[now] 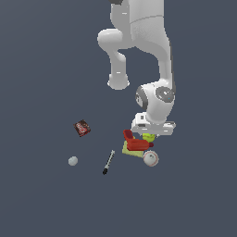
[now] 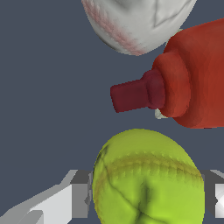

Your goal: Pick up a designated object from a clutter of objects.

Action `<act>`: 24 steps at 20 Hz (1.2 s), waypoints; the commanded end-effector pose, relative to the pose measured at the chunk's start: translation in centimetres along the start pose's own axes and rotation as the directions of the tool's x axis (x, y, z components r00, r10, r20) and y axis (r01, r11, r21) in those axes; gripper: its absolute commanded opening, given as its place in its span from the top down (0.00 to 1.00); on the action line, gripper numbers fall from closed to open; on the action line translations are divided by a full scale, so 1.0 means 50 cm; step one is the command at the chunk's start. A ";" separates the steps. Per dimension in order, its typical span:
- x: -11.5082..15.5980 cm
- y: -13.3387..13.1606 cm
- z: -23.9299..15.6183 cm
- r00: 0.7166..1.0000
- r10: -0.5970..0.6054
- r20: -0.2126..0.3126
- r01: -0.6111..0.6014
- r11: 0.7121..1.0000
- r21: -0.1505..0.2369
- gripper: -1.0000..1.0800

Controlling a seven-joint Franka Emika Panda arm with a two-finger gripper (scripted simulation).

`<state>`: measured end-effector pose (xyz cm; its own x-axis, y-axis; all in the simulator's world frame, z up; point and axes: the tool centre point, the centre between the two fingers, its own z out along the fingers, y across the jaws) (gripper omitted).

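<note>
The white robot arm's gripper (image 1: 149, 135) sits low over the cluster, its jaws spread to either side of the small yellow-green tennis ball (image 2: 148, 179), grey finger pads (image 2: 81, 194) right at the ball's flanks; whether they actually press it cannot be told. In the exterior view the ball (image 1: 148, 137) lies directly under the hand. The red blocky tool (image 1: 134, 141) lies at its 8 o'clock, on the flat yellow-green pad (image 1: 131, 150); the white red-stitched baseball (image 1: 150, 158) lies at the ball's 6 o'clock. The black-and-white marker (image 1: 108, 162), the plain grey ball (image 1: 72, 161) and the dark red box (image 1: 82, 127) lie well apart, toward 9 o'clock.
</note>
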<state>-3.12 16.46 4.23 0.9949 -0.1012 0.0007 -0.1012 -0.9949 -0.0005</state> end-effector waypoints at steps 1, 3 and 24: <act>0.000 0.001 0.002 1.000 0.001 0.001 -0.001 1.000 0.000 1.00; 0.000 0.001 0.002 1.000 0.001 0.001 -0.001 1.000 0.000 1.00; 0.054 0.165 -0.175 1.000 0.000 0.000 0.000 1.000 0.001 1.00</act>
<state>-1.62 9.34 11.60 0.9952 -0.0983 -0.0024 -0.0983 -0.9952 -0.0009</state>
